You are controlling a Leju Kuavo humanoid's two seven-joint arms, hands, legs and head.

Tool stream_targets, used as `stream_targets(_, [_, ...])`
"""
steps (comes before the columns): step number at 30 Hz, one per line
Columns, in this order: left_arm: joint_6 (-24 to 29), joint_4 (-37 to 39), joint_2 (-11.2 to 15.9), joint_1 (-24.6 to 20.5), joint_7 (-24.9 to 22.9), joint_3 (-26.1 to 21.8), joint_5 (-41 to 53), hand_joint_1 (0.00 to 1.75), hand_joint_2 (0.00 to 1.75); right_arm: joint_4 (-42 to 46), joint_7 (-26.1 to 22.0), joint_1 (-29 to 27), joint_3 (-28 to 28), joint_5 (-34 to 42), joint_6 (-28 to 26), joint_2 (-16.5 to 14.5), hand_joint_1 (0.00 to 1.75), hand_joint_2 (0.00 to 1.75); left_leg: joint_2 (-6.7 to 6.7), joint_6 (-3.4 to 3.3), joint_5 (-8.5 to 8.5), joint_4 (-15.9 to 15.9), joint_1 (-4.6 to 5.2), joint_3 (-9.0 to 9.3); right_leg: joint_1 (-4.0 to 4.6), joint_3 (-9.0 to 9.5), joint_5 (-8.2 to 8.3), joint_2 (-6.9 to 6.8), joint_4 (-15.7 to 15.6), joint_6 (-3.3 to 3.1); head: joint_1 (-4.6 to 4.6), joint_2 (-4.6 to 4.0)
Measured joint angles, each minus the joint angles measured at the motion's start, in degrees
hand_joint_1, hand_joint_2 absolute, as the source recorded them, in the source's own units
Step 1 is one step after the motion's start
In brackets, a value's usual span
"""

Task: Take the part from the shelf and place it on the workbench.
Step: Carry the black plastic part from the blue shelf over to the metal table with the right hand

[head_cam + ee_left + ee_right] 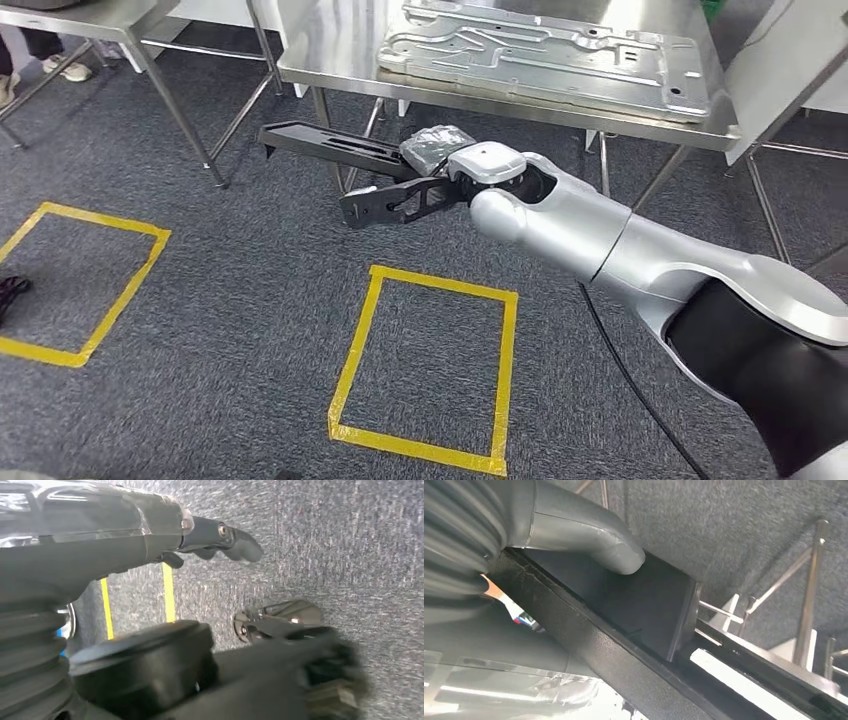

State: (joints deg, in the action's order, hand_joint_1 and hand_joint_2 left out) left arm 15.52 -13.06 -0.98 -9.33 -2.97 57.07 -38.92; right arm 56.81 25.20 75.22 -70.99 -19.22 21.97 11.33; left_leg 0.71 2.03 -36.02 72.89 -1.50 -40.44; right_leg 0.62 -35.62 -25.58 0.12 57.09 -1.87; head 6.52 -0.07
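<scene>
Black and angular, the part [345, 170] hangs in the air above the grey carpet [250, 330], just in front of the near edge of the steel counter [330, 60] and below its top. We see our right hand [440, 165] wrapped around the part's right end, and in the right wrist view the thick grey thumb [589, 540] lies flat on the part's black face [644, 600], so the grip is closed on it. A pressed metal panel [545, 55] lies on the counter, further back. Yellow tape squares [425, 370] mark the carpet nearer to us. Our left hand [220, 540] hangs over the carpet, fingers open with nothing in them.
</scene>
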Motion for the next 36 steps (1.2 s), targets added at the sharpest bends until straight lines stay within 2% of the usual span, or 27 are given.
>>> stream_targets(1, [0.0, 0.01, 0.06, 0.07, -0.01, 0.0, -0.01, 0.0, 1.75, 0.03, 0.0, -0.19, -0.02, -0.01, 0.01, -0.03, 1.75, 1.75, -0.24, 0.1, 0.58, 1.1, -0.01, -1.29, 0.01, 0.02, -0.2, 0.69, 0.2, 0.04, -0.28, 0.0])
stream_targets(2, [0.0, 0.01, 0.12, 0.11, -0.01, 0.0, -0.01, 0.0, 1.75, 0.05, 0.0, -0.29, -0.03, -0.02, 0.02, -0.07, 1.75, 1.75, -0.37, 0.18, 2.24, 0.25, -0.04, -1.61, -0.06, 0.02, -0.47, 1.37, 0.51, 0.16, -0.51, 0.0])
stream_targets(4, [0.0, 0.02, 0.18, 0.09, -0.02, 0.0, -0.01, 0.0, 1.75, 0.08, 0.0, -0.29, -0.03, -0.06, 0.01, -0.11, 1.75, 1.75, 0.22, 0.27, 6.76, -5.58, -0.2, 0.15, -0.42, 0.03, -1.31, 2.66, 1.5, 0.63, -1.01, 0.0])
stream_targets(5, [0.0, 0.02, 0.19, 0.09, -0.02, -0.01, -0.01, 0.0, 1.75, 0.08, 0.0, -0.23, -0.04, -0.11, 0.0, -0.15, 1.75, 1.75, 0.79, 0.27, 8.14, -8.24, -0.26, 1.2, -0.53, -0.08, -1.77, 3.17, 2.13, 1.0, -1.31, 0.0])
stream_targets(6, [0.0, 0.02, 0.19, 0.08, -0.02, -0.01, 0.0, 0.0, 1.75, 0.09, 0.0, -0.18, -0.05, -0.25, -0.04, -0.22, 1.75, 1.75, 1.29, 0.05, 8.6, -10.05, -0.27, 2.05, -0.62, -0.3, -2.11, 3.63, 2.64, 1.33, -1.65, 0.0])
stream_targets(7, [0.0, 0.03, 0.21, 0.06, -0.03, -0.02, -0.01, 0.0, 1.75, 0.08, 0.0, -0.18, -0.07, -0.56, -0.14, -0.27, 1.75, 1.75, 1.56, -0.22, 8.24, -10.63, -0.2, 2.4, -0.72, -0.52, -2.29, 3.94, 2.97, 1.62, -1.81, 0.0])
stream_targets(9, [0.01, 0.04, 0.26, 0.06, -0.11, -0.04, -0.04, 0.0, 1.75, 0.03, 0.0, -0.2, -0.09, -1.42, -0.43, -0.32, 1.75, 1.75, 1.28, -0.93, 7.9, -11.01, -0.05, 2.7, -0.86, -0.81, -2.29, 4.53, 3.09, 2.07, -1.99, 0.0])
stream_targets(11, [0.03, 0.04, 0.3, 0.06, -0.18, -0.04, -0.07, 0.0, 1.75, -0.01, 0.01, -0.14, -0.04, -2.19, -0.68, -0.25, 1.75, 1.75, 0.73, -1.45, 7.83, -11.19, -0.19, 3.01, -0.9, -1.35, -3.06, 3.97, 4.12, 2.63, -1.78, 0.0])
stream_targets(12, [0.04, 0.04, 0.3, 0.06, -0.18, -0.04, -0.06, 0.0, 1.75, -0.01, 0.02, -0.07, -0.02, -2.43, -0.75, -0.24, 1.75, 1.75, 0.41, -1.67, 7.76, -11.26, -0.3, 3.22, -0.9, -2.29, -4.13, 3.15, 6.12, 2.97, -1.51, 0.0])
stream_targets(14, [0.04, 0.04, 0.33, 0.1, -0.2, -0.04, -0.05, 0.0, 1.75, -0.02, 0.02, -0.1, -0.01, -2.82, -0.86, -0.33, 1.75, 1.75, -0.32, -2.01, 7.45, -11.31, -0.36, 3.65, -0.98, -5.67, -7.01, 1.22, 12.73, 3.58, -0.79, 0.0])
stream_targets(15, [0.04, 0.04, 0.35, 0.12, -0.23, -0.04, -0.05, 0.0, 1.75, -0.03, 0.02, -0.22, -0.03, -2.93, -0.89, -0.38, 1.75, 1.75, -0.69, -2.08, 7.26, -11.3, -0.36, 3.83, -1.05, -7.42, -7.9, 0.66, 15.85, 3.7, -0.51, 0.0])
stream_targets(16, [0.04, 0.05, 0.37, 0.15, -0.26, -0.04, -0.04, 0.0, 1.75, -0.05, 0.02, -0.35, -0.04, -2.99, -0.91, -0.42, 1.75, 1.75, -1.03, -2.1, 7.06, -11.3, -0.34, 4.03, -1.09, -8.57, -7.9, 0.37, 17.57, 3.67, -0.27, 0.0])
stream_targets(17, [0.04, 0.05, 0.37, 0.14, -0.28, -0.04, -0.02, 0.0, 1.75, -0.07, 0.02, -0.43, -0.03, -3.03, -0.92, -0.43, 1.75, 1.75, -1.29, -2.08, 6.85, -11.3, -0.3, 4.28, -1.1, -8.79, -6.8, 0.23, 17.34, 3.5, 0.02, 0.0])
stream_targets(18, [0.04, 0.05, 0.36, 0.11, -0.28, -0.04, 0.01, 0.0, 1.75, -0.08, 0.02, -0.4, -0.02, -3.04, -0.94, -0.43, 1.75, 1.75, -1.5, -2.02, 6.63, -11.31, -0.21, 4.6, -1.03, -7.98, -4.78, 0.2, 15.08, 3.15, 0.32, 0.0])
stream_targets(20, [0.05, 0.03, 0.24, 0.04, -0.31, -0.05, 0.11, 0.0, 1.75, -0.09, 0.05, -0.17, 0.07, -3.09, -0.99, -0.41, 1.75, 1.75, -1.83, -1.85, 6.21, -11.52, -0.05, 5.28, -0.65, -4.89, -0.73, 0.29, 8.12, 1.98, 0.65, 0.0])
stream_targets(21, [0.1, 0.03, 0.16, 0.01, -0.42, -0.05, 0.15, 0.0, 1.75, -0.07, 0.25, -0.06, 0.1, -3.06, -0.97, -0.38, 1.75, 1.75, -1.95, -1.64, 6.11, -11.71, -0.1, 5.5, -0.36, -3.57, 0.33, 0.32, 5.44, 1.43, 0.6, 0.0])
stream_targets(24, [0.46, 0.03, -0.26, 0.21, -1.15, -0.07, 0.32, 0.0, 1.75, 0.83, 2.52, -0.31, 0.2, -2.74, -0.5, 0.32, 1.75, 1.75, -2.02, -0.75, 6.21, -12.47, -0.45, 5.88, 0.37, -2.04, 0.23, 0.25, 2.78, 0.4, 0.75, 0.0])
stream_targets(26, [0.68, 0.03, -0.52, 0.69, -1.41, -0.07, 0.42, 0.0, 1.75, 2.64, 4.7, -0.99, 0.57, -2.4, -0.06, 1.17, 1.75, 1.75, -1.51, -0.33, 5.7, -12.27, -0.45, 5.97, 0.17, -0.63, 0.15, -0.05, 0.74, 0.24, 0.96, 0.0])
stream_targets(27, [0.75, 0.03, -0.58, 0.99, -1.46, -0.07, 0.4, 0.0, 1.75, 3.72, 5.56, -1.3, 0.79, -2.31, 0.08, 1.61, 1.75, 1.75, -1.1, -0.21, 4.86, -10.94, -0.37, 5.37, -0.01, 0.11, 0.19, -0.23, -0.28, 0.26, 0.82, 0.0])
stream_targets(28, [0.77, 0.04, -0.56, 1.27, -1.6, -0.07, 0.3, 0.0, 1.75, 4.71, 6.15, -1.65, 0.99, -2.32, 0.15, 1.95, 1.75, 1.75, -0.74, -0.16, 3.62, -8.45, -0.33, 4.09, -0.16, 0.58, 0.21, -0.4, -0.85, 0.3, 0.5, 0.0])
stream_targets(30, [0.77, 0.04, -0.45, 1.51, -2.07, -0.1, -0.1, 0.0, 1.75, 6.06, 6.64, -2.35, 1.11, -2.39, 0.13, 2.42, 1.75, 1.75, -0.43, 0.05, 1.21, -1.87, -0.22, 0.31, -0.14, 0.82, -0.02, -0.47, -0.88, 0.13, -0.3, 0.0])
stream_targets(31, [0.77, 0.04, -0.4, 1.47, -2.36, -0.11, -0.31, 0.0, 1.75, 6.43, 6.65, -2.73, 1.11, -2.46, 0.1, 2.49, 1.75, 1.75, -0.48, 0.18, 0.98, 0.3, -0.21, -1.15, -0.11, 0.85, -0.24, -0.44, -0.68, 0.1, -0.68, 0.0])
stream_targets(32, [0.77, 0.04, -0.36, 1.39, -2.62, -0.13, -0.44, 0.0, 1.75, 6.68, 6.57, -3.02, 1.11, -2.55, 0.07, 2.5, 1.75, 1.75, -0.56, 0.29, 1.82, 0.71, -0.21, -1.79, -0.12, 0.88, -0.54, -0.39, -0.36, 0.14, -1.03, 0.0])
stream_targets(33, [0.77, 0.04, -0.34, 1.31, -2.86, -0.13, -0.51, 0.0, 1.75, 6.87, 6.45, -3.16, 1.15, -2.68, 0.04, 2.49, 1.75, 1.75, -0.67, 0.35, 3.67, -0.97, -0.22, -1.35, -0.19, 0.91, -0.92, -0.3, 0.08, 0.29, -1.37, 0.0])
stream_targets(34, [0.77, 0.05, -0.33, 1.32, -3.04, -0.13, -0.57, 0.0, 1.75, 7.02, 6.32, -3.17, 1.25, -2.8, 0.03, 2.48, 1.75, 1.75, -0.81, 0.38, 5.91, -4.06, -0.24, -0.21, -0.28, 0.93, -1.42, -0.22, 0.67, 0.52, -1.7, 0.0])
stream_targets(35, [0.77, 0.05, -0.33, 1.36, -3.19, -0.13, -0.61, 0.0, 1.75, 7.15, 6.21, -3.11, 1.37, -2.91, 0.02, 2.48, 1.75, 1.75, -0.97, 0.36, 7.41, -6.87, -0.19, 1.03, -0.3, 0.85, -1.93, -0.13, 1.28, 0.83, -2.09, 0.0])
stream_targets(36, [0.77, 0.05, -0.33, 1.41, -3.26, -0.12, -0.65, 0.0, 1.75, 7.25, 6.15, -3.04, 1.48, -2.98, 0.01, 2.51, 1.75, 1.75, -1.09, 0.14, 8.13, -9.29, -0.13, 2.13, -0.26, 0.66, -2.41, -0.05, 2.0, 1.16, -2.43, 0.0])
